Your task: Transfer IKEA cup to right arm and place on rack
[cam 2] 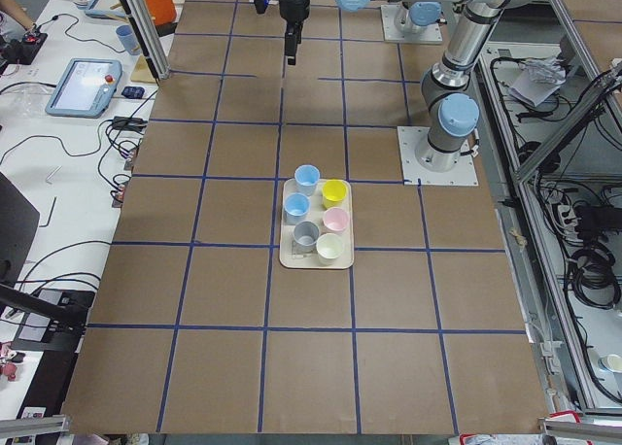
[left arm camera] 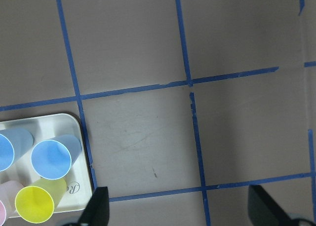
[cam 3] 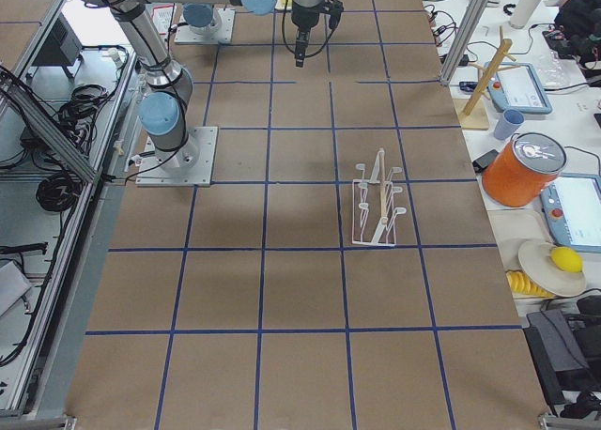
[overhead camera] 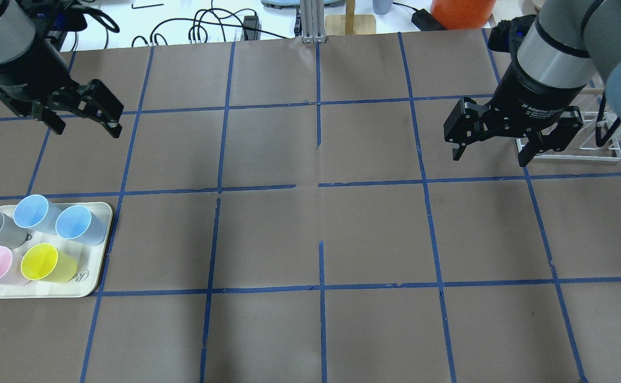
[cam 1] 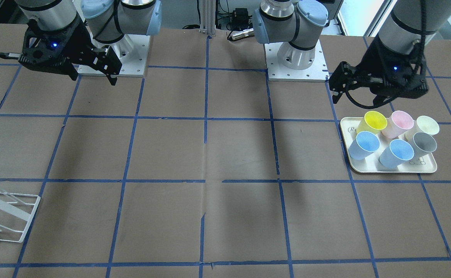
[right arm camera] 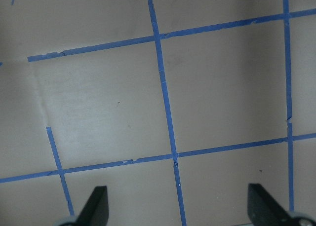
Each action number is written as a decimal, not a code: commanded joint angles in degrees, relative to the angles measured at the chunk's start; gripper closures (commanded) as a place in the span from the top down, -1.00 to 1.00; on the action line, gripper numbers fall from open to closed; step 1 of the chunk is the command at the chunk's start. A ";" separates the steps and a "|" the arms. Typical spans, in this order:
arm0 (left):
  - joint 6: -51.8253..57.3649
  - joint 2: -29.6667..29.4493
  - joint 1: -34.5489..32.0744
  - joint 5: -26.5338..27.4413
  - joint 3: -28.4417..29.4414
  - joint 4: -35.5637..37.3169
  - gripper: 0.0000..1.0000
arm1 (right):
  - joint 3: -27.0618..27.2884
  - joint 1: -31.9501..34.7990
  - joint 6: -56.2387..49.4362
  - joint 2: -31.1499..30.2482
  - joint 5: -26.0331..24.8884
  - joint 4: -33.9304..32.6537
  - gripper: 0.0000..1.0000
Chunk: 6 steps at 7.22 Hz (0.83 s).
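Rack far from IKEA cup on tray; left claw, right claw spread.

Light is even and diffuse from above in all six views; we find no hard shadows. The table carries only soft, broad dark patches, clearest near its middle in the overhead and front-facing views. The white bench beyond it is overexposed. A blue indicator light glows on the right gripper. In both wrist views the tape lines are sharp, while the fingertips of the left gripper and those of the right are dark and blurred at the lower edge. Side views are sharp throughout.
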 commanded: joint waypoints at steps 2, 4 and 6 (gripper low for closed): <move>19.70 -3.66 17.89 -0.22 -7.97 12.66 1.00 | 0.08 0.00 0.26 -0.29 -0.05 0.79 1.00; 36.38 -7.69 27.64 -0.40 -11.16 23.07 1.00 | 0.08 0.00 0.26 -0.29 -0.05 0.79 1.00; 44.41 -12.53 33.66 -0.84 -11.08 27.58 1.00 | 0.08 0.00 0.26 -0.38 0.12 0.71 1.00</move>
